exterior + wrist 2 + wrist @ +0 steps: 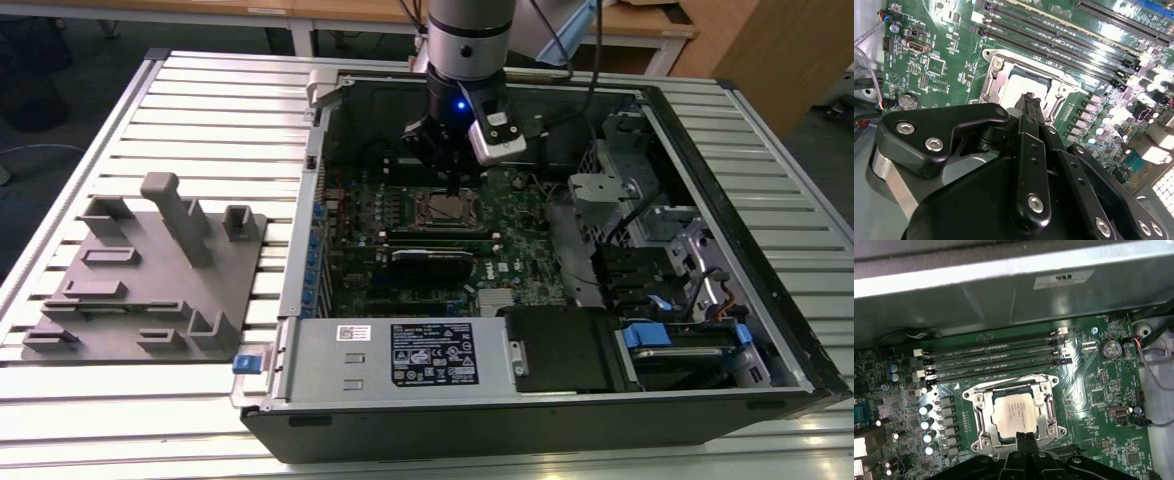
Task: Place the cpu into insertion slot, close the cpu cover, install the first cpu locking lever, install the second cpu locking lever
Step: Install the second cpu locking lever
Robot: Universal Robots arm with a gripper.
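Your gripper [1026, 439] hung low over the motherboard [521, 225] inside the open computer case [747, 330], right at the socket. In both wrist views the two fingers [1030, 107] were pressed together with no gap showing, and nothing sat between them. The tips were at the edge of the socket frame; whether they touched the metal or hovered just above it, you could not tell from these views.

The cpu [1013, 413] already lay in the insertion slot [985, 405], silver top up, looking flat and square to the rim. The cpu cover [1048, 409] appeared to be down around the chip, its window framing the silver top, though how fully it was seated was unclear. The locking levers could be made out along both sides of the socket frame.

Risks as you stood:
- With the tips so close to the chip, a sideways slip would likely scrape the cpu top or nudge it off its seat; a tilted chip under a pressed cover could bend socket pins.
- The memory slots [994, 357] ran just beyond the socket, toward the case wall. Overshooting that way could catch their white latches.
- The row of small silver capacitors [929, 422] stood just beside the socket; the wide linkage could clip them if you swung across.
- Pushing down on the cover off-centre might spring it rather than seat it.

In the exterior view, the grey fixture plate [147, 290] sat well apart on the slatted table [120, 420], to the exterior view's left.
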